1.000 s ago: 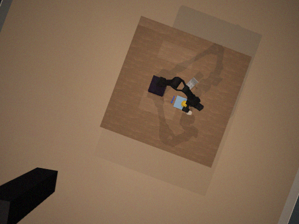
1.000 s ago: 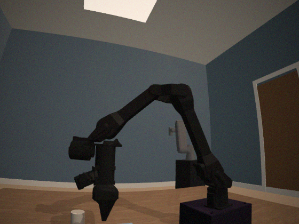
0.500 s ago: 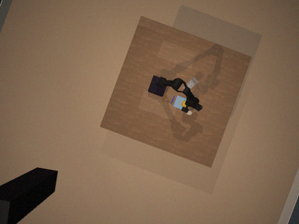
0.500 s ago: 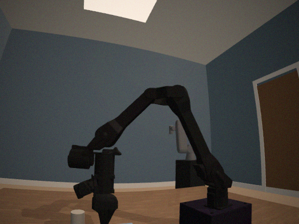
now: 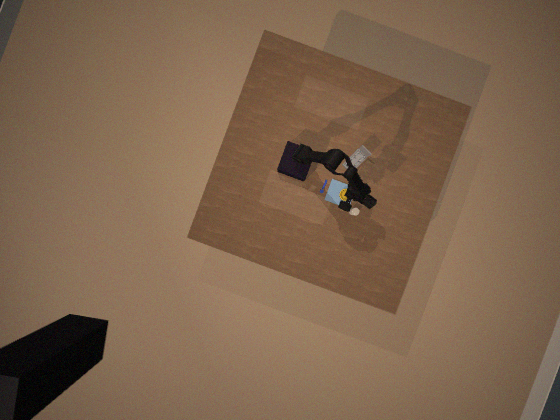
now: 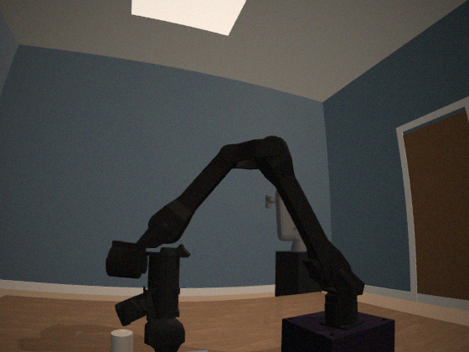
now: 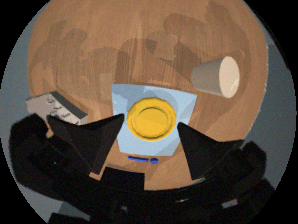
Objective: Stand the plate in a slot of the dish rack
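A yellow plate lies flat on a light blue mat. In the wrist view my gripper is open and empty, its two fingertips on either side of the plate's outline. It points down above the plate, and in the top view the arm partly covers the plate. The grey dish rack stands apart from the mat, at the left in the wrist view and partly hidden behind a finger. No plate stands in the part of it that shows.
A pale cup-like cylinder stands near the mat, on the side away from the rack. A small blue utensil lies beside the mat's edge towards the arm's dark base block.
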Controlling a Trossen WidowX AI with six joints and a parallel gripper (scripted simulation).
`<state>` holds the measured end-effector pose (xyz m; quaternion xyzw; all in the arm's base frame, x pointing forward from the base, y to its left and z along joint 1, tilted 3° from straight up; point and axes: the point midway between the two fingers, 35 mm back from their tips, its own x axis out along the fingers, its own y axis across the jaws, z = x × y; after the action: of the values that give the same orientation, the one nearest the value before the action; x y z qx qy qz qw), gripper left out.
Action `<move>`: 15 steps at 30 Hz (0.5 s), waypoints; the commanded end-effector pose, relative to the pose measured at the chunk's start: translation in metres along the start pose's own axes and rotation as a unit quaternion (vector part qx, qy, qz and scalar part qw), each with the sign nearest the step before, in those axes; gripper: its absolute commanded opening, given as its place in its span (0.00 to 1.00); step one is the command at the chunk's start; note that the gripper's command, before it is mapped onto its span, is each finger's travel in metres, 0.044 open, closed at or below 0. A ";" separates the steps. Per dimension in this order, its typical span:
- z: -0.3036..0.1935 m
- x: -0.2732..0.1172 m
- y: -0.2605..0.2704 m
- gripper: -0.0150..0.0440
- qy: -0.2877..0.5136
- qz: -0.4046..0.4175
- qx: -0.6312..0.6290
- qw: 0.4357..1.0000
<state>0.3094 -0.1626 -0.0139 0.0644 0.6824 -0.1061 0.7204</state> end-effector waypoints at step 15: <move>-0.002 0.009 0.000 0.88 0.001 0.002 -0.002 1.000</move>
<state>0.3078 -0.1626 -0.0231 0.0648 0.6837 -0.1056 0.7192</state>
